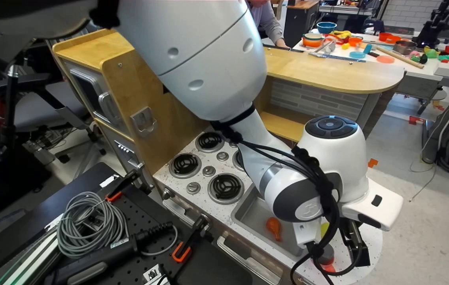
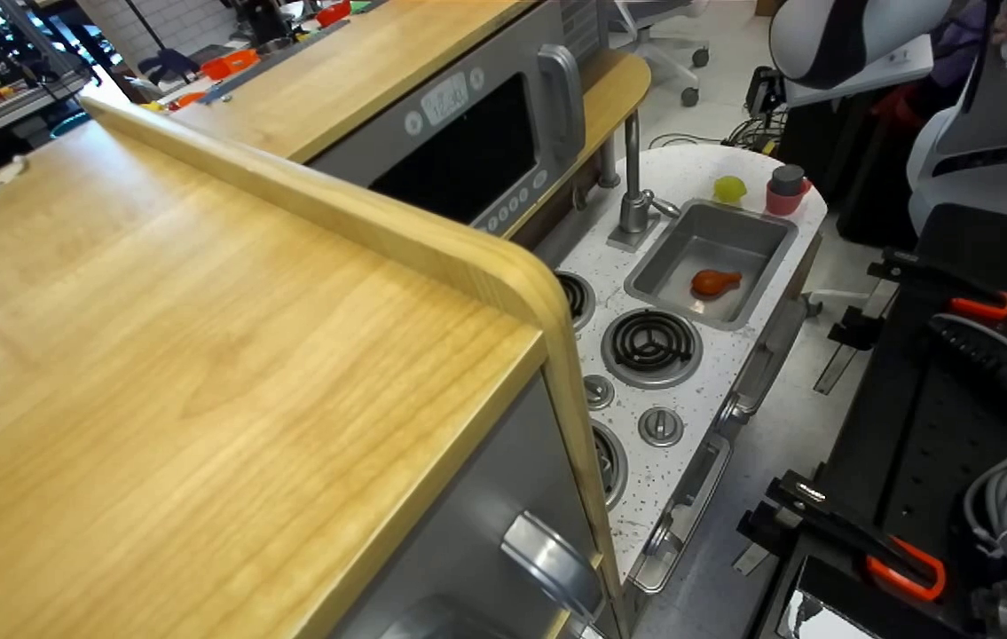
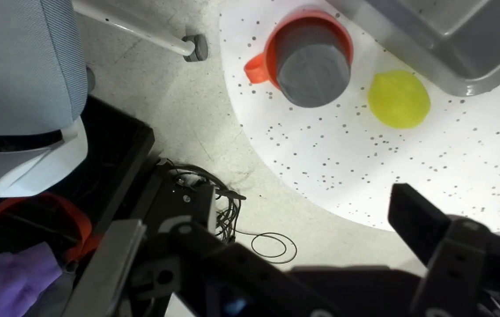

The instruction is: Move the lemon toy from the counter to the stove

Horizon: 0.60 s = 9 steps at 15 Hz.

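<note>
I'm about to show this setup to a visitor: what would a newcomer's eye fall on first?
Probably the big white robot arm, slanting from upper left to lower right across an exterior view. Next, perhaps, in the wrist view, the bright yellow-green lemon toy on the white speckled counter, beside the grey sink basin. Then the orange toy, lying inside that basin in both exterior views.
</note>
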{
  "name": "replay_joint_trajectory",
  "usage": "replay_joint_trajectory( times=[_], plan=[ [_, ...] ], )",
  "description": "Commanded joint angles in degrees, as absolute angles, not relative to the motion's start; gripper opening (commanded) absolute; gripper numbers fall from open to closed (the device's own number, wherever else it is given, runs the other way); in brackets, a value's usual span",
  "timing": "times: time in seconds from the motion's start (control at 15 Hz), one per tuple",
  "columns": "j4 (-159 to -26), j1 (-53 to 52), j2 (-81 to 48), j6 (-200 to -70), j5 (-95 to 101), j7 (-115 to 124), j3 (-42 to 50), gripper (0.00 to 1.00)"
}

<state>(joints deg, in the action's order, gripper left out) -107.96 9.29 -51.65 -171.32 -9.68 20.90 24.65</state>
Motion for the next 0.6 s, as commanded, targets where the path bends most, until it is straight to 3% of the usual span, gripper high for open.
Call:
replay_joint_trajectory(
  times=[0.0, 0.53],
  plan=[
    [-100.05, 10.1, -55.59, -166.06, -9.75, 20.87, 23.81, 1.0],
    [-93.0, 20.12, -57.21, -162.88, -8.5, 6.45, 9.59, 1.0]
  ],
)
